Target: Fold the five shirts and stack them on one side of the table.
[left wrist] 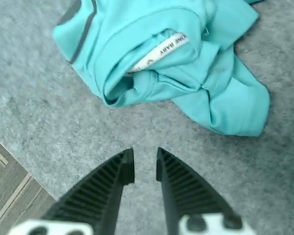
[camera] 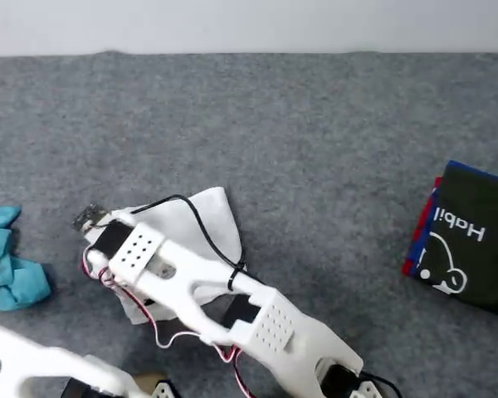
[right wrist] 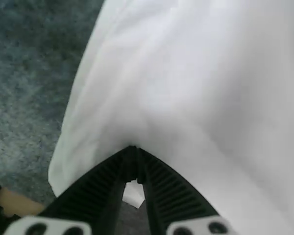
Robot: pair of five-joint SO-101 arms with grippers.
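Pinching a fold of the white shirt (right wrist: 196, 73), the right gripper (right wrist: 132, 152) is pressing its fingers together on the cloth. Its arm is lying across much of that shirt, left of the middle of the grey table (camera: 315, 124). The left gripper (left wrist: 144, 164) is hovering barely parted and empty, just beside the crumpled teal shirt (left wrist: 176, 63). Folded shirts (camera: 473, 240) are lying stacked at the right edge, partly cut off.
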